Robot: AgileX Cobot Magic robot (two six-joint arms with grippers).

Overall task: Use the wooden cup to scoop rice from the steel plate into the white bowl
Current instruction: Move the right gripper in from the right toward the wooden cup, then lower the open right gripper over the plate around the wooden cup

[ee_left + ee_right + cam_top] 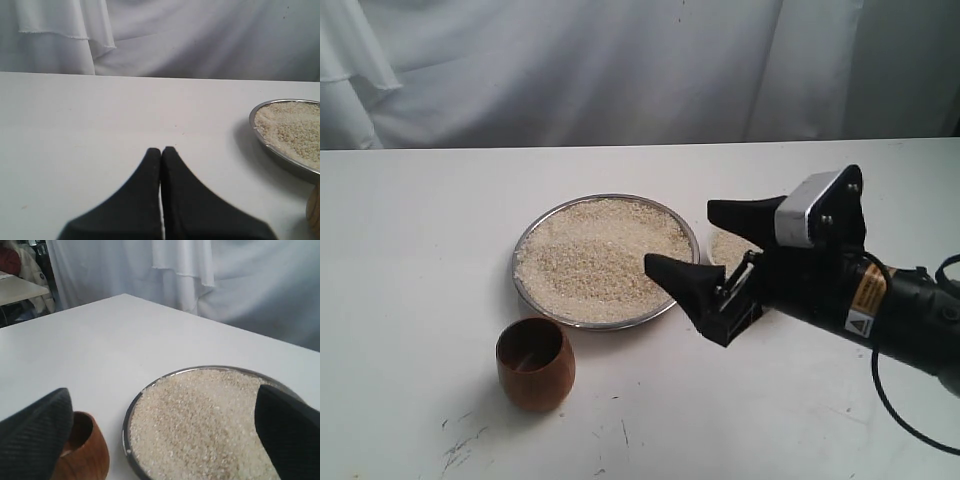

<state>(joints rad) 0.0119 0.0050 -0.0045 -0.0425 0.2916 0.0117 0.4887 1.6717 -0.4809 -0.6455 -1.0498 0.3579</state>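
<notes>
While wooden cup (535, 365) stands upright, mouth up | left fingers (140, 200) clenched | right fingers (680, 276) spread

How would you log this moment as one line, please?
right claw open, empty | left claw shut | wooden cup upright, ungrasped | rice in steel plate

The white table (420, 250), scuffed near its front edge, carries a steel plate (606, 197), a wooden cup (535, 365) near it, and a half-hidden bowl (711, 248).
</notes>
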